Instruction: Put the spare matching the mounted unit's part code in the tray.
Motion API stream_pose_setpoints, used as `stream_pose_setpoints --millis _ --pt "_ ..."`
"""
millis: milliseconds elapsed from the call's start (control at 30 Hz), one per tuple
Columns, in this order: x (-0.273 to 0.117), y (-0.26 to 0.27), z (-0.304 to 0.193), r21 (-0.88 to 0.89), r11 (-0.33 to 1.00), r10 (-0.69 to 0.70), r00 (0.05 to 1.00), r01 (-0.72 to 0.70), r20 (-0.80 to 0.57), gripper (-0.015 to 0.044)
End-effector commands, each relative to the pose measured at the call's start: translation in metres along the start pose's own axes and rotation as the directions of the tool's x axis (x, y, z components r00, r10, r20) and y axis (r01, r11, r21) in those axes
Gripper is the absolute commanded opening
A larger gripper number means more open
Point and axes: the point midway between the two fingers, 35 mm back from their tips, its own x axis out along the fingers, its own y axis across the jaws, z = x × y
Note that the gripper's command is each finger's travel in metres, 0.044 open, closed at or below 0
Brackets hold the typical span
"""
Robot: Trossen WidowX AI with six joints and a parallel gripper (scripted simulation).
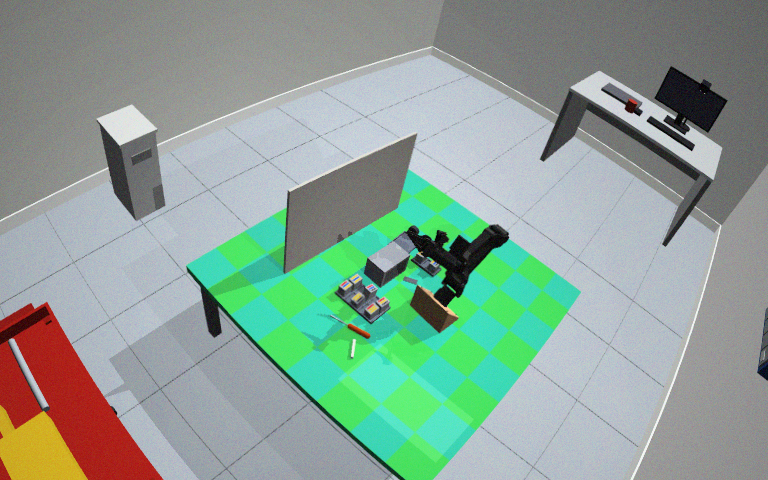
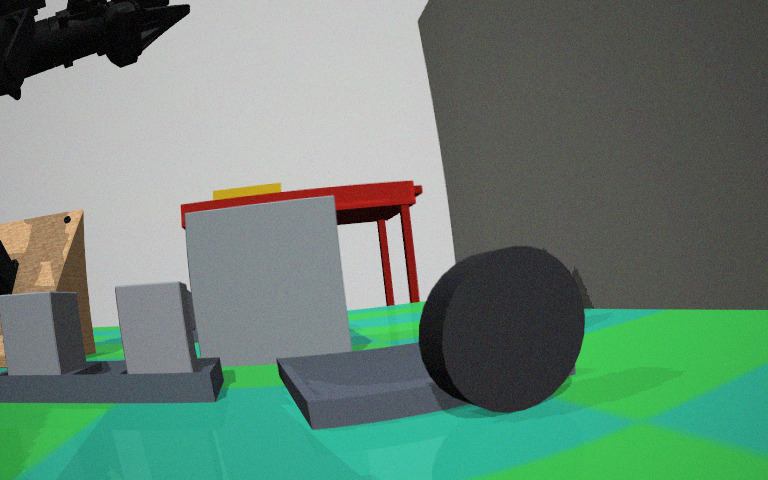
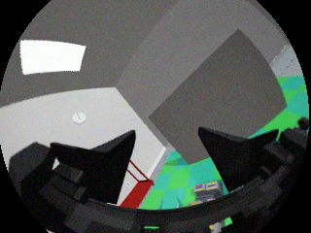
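Observation:
My gripper [image 2: 182, 11] [image 3: 167, 132] is open with nothing between its fingers, raised high above the table. A grey tray [image 1: 403, 242] [image 2: 368, 414] lies on the table with nothing visible in it. Several grey spares with coloured labels, one of them here [image 1: 345, 286] [image 3: 200, 188], stand in a dark rack [image 1: 353, 307]. Two more spares, one of them here [image 1: 433, 265] [image 2: 155, 328], stand in a smaller rack [image 2: 113, 390]. Label codes are too small to read. I cannot tell which object is the mounted unit; its printed back is not visible.
A grey box [image 1: 387, 262] [image 2: 266, 283] stands between the racks. A dark upright disc [image 2: 512, 328] stands by the tray. A tall panel [image 1: 345, 215] [image 3: 219, 92] stands along one side. A wooden wedge [image 1: 433, 310] [image 2: 42, 249], an orange screwdriver [image 1: 358, 331] and a white stick [image 1: 353, 348] are also there.

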Motion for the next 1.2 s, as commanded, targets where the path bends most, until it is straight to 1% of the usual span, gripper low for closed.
stream_pose_setpoints --millis 0,33,167,233,400,567,700,833,967,1067,1167 --pt "0.0 0.0 0.0 0.0 1.0 0.0 1.0 0.0 0.0 0.0426" --pt "0.0 0.0 0.0 0.0 1.0 0.0 1.0 0.0 0.0 0.044" --pt "0.0 0.0 0.0 0.0 1.0 0.0 1.0 0.0 0.0 0.044" --pt "0.007 0.001 -0.003 -0.019 1.0 -0.016 1.0 0.015 -0.023 0.044" --pt "0.06 -0.003 -0.025 -0.147 0.982 -0.147 0.969 0.119 -0.198 0.044" --pt "0.106 -0.029 -0.048 -0.264 0.94 -0.308 0.874 0.217 -0.376 0.044" --pt "0.134 -0.063 -0.063 -0.349 0.892 -0.438 0.746 0.288 -0.502 0.044" --pt "0.151 -0.105 -0.075 -0.428 0.835 -0.549 0.573 0.345 -0.608 0.044" --pt "0.153 -0.15 -0.082 -0.516 0.78 -0.624 0.372 0.354 -0.687 0.044" --pt "0.149 -0.178 -0.084 -0.562 0.748 -0.652 0.229 0.354 -0.723 0.044" --pt "0.14 -0.204 -0.085 -0.602 0.711 -0.664 0.065 0.363 -0.745 0.044"
